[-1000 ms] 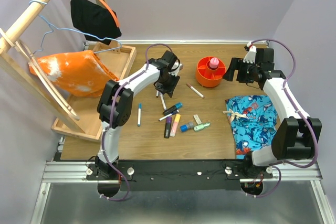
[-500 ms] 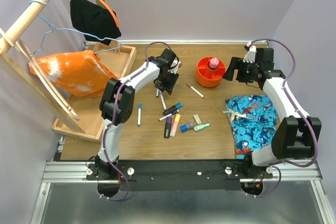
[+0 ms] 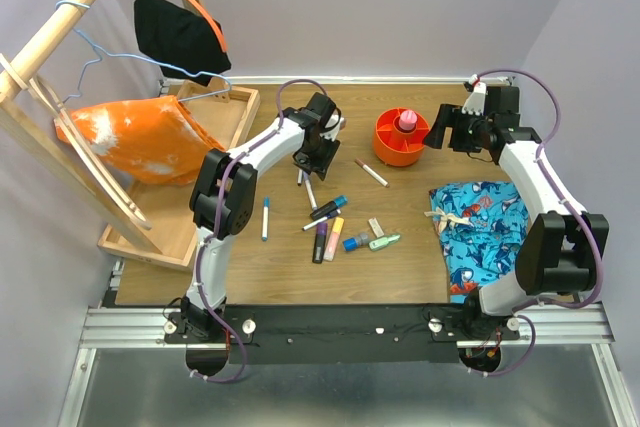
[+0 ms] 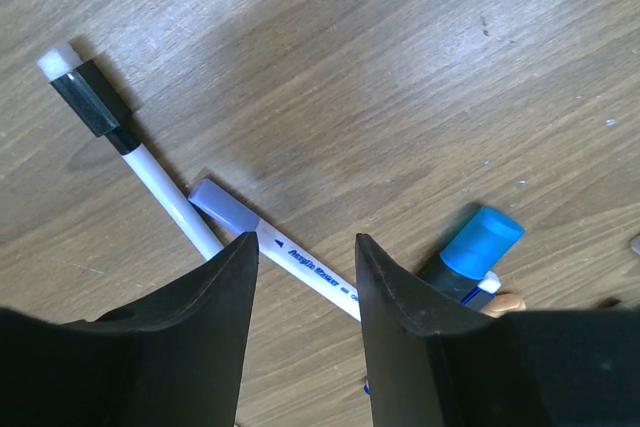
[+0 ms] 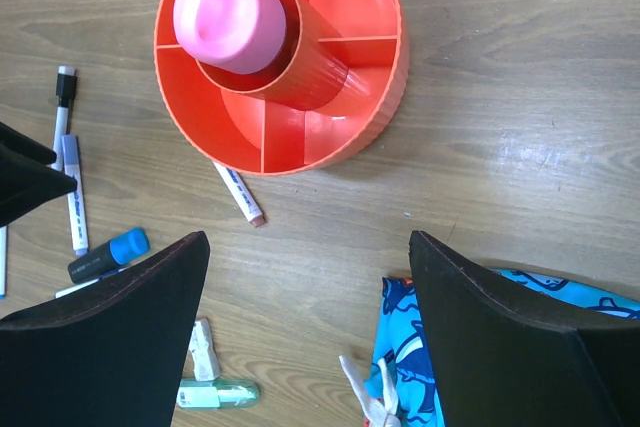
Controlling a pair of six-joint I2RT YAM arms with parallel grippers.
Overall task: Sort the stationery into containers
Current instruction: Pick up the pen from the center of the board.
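The orange-red pot (image 3: 400, 139) stands at the back middle, also in the right wrist view (image 5: 340, 97), with a pink marker (image 5: 228, 15) upright in its centre cup. My left gripper (image 3: 306, 169) is open, low over the table, its jaws on either side of a white pen with a lilac-blue cap (image 4: 300, 265). A black-capped pen (image 4: 130, 137) and a blue-capped marker (image 4: 470, 257) lie beside it. My right gripper (image 3: 441, 132) is open and empty just right of the pot. A red-capped pen (image 3: 372, 173) and several markers (image 3: 334, 237) lie mid-table.
A blue patterned cloth (image 3: 480, 232) lies at the right. A light-wood tray (image 3: 245, 112) with an orange cloth (image 3: 140, 142) sits at the left under a wooden rack (image 3: 60, 27) with hangers and a black garment (image 3: 180, 37).
My right gripper has shifted a little left and back, closer to the pot. My left gripper has barely moved over the pens.
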